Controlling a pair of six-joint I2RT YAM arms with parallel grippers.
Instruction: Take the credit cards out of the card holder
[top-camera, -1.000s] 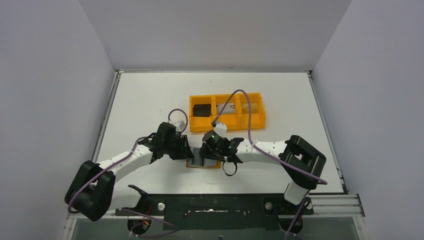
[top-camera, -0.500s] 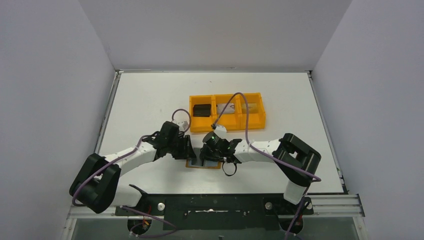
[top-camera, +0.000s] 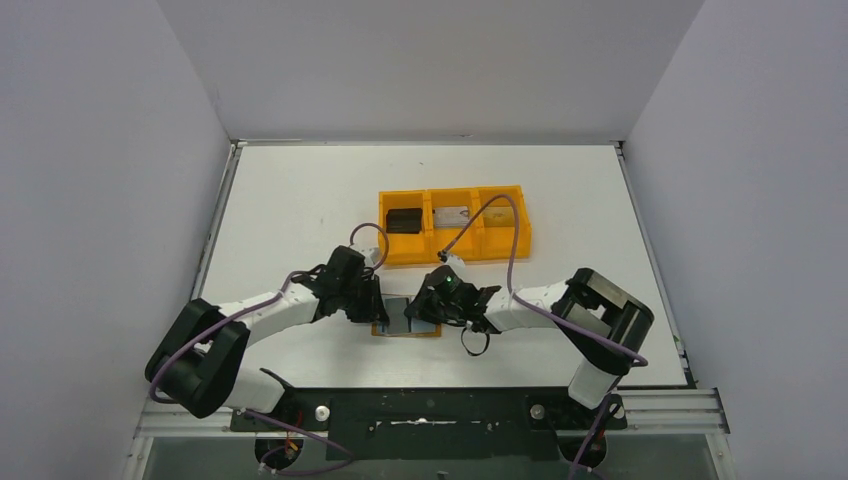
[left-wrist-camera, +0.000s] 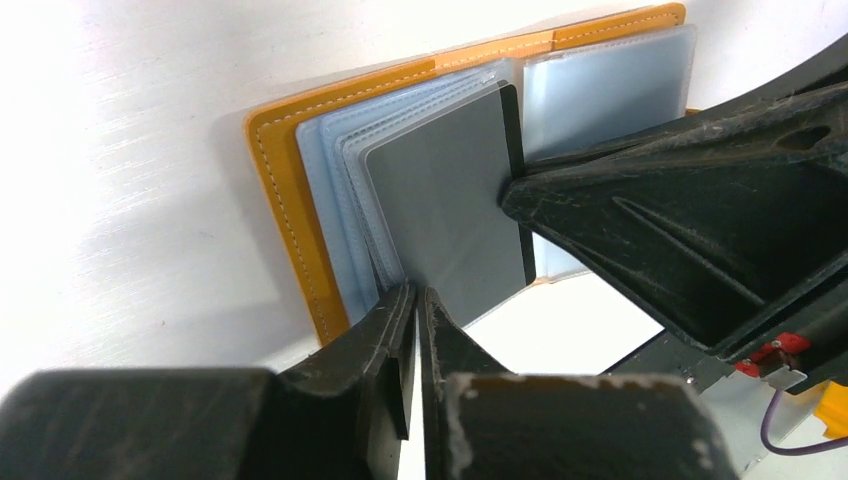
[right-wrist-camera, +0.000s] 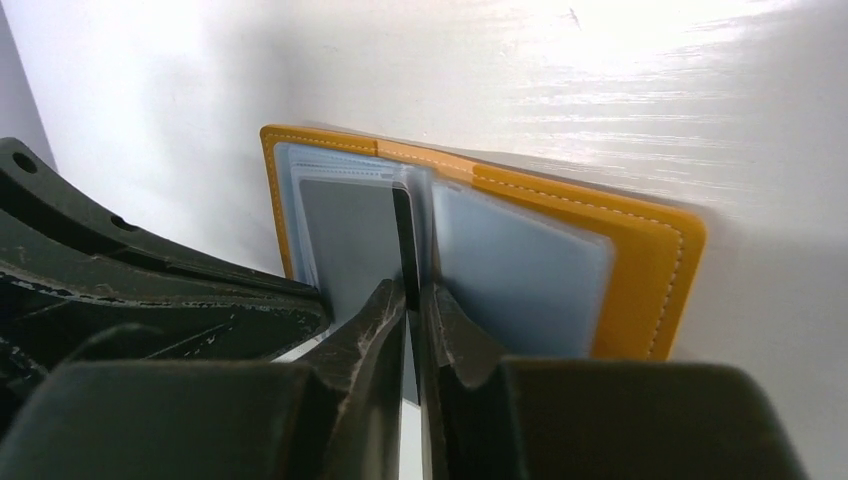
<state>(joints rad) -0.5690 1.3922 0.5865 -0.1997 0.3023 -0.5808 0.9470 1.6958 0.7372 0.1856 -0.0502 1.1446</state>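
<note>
The card holder lies opened flat on the white surface, just on the near side of the orange tray, between the two arms. A grey credit card lies flat in its clear sleeve on one half. The card is judged to be light, thin, stiff and smooth. It is best taken by an edge and pinched across its thickness, since a glancing hold on the flat faces may slip. The sleeves are judged soft and likely to be dragged along with the card unless the holder is restrained. The right fingers are nearly shut at the card's dark-striped edge; whether they hold it cannot be told. The left fingers are drawn nearly together at the sleeve edge; whether a sleeve is pinched cannot be told. The surface is hard and glossy, so the holder may slide on it. Pale walls enclose the surface on three sides.
</note>
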